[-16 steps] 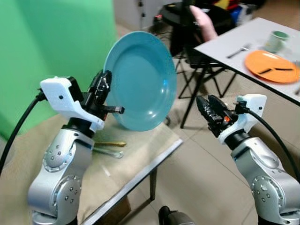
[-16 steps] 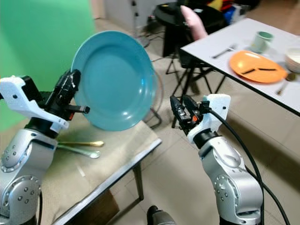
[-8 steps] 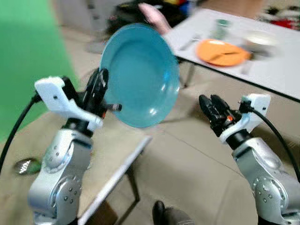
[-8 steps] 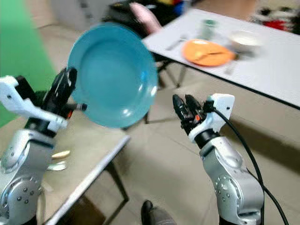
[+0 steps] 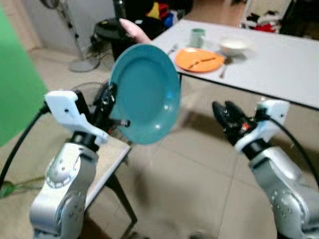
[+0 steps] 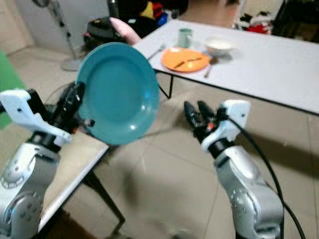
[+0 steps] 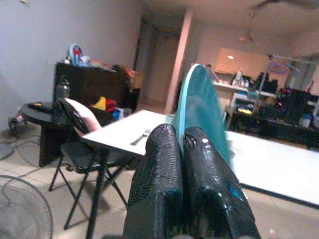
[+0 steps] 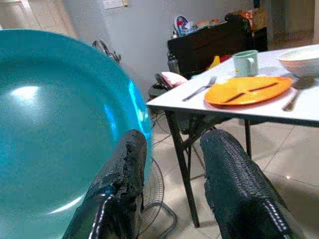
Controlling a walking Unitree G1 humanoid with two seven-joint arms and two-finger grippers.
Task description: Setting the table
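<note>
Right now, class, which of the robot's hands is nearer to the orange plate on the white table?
The right hand. It hangs empty, just short of the table's near edge, below the orange plate. The left hand is farther back to the left, gripping the teal plate.

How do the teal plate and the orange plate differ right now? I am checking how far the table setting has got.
The teal plate is held on edge in the left gripper, above the floor; the orange plate lies flat on the white table. The teal plate is bare, while the orange plate has dark utensils lying on it. Both are round and look similar in shape.
</note>
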